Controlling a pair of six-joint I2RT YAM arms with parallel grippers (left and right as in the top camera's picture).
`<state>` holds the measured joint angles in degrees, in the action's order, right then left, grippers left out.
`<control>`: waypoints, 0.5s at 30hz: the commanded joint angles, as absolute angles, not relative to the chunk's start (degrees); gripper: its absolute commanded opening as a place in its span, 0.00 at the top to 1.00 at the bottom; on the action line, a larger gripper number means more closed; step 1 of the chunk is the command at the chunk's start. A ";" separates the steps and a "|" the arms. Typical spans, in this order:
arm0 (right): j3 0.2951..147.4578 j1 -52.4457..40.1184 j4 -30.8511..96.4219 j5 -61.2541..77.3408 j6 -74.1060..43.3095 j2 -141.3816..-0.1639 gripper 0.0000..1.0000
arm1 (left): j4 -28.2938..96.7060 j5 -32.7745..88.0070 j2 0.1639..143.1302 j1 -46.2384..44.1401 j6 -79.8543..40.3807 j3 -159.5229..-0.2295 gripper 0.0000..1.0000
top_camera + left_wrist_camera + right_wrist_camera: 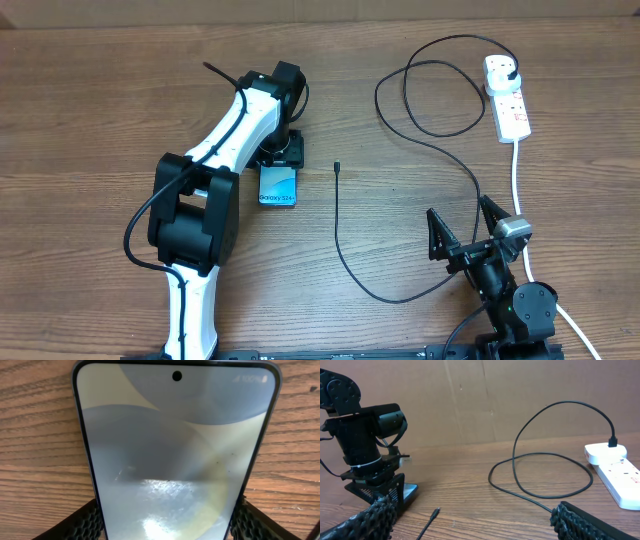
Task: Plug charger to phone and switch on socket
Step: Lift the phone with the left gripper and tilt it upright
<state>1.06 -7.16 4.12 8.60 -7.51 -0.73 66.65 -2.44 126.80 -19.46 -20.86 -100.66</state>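
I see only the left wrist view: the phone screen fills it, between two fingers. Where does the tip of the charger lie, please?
Observer: In the overhead view the tip of the charger lies on the table, apart from the phone, on the right arm's side of it.
Operator: Is the other end in the socket?
Observer: Yes, the black plug sits in the socket, at its far end.
Operator: And the right gripper?
Observer: The right gripper has its jaws open and holds nothing; it is near its base, away from the tip.
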 commanded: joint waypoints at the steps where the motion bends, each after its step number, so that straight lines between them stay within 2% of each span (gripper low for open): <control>1: 0.45 -7.40 3.95 8.60 -7.62 -0.16 0.00 | 66.78 -3.42 126.96 -19.42 -20.56 -102.28 0.75; 5: 0.45 -7.40 3.95 8.62 -7.60 -0.16 0.00 | 66.85 -3.40 126.96 -19.42 -20.56 -102.45 0.95; 15: 0.45 -7.40 3.95 8.60 -7.62 -0.16 0.00 | 74.22 -3.33 126.96 -19.29 -23.11 -112.92 0.96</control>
<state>1.06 -7.18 4.16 8.60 -7.49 -0.73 72.64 -2.46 126.80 -19.46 -21.12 -107.42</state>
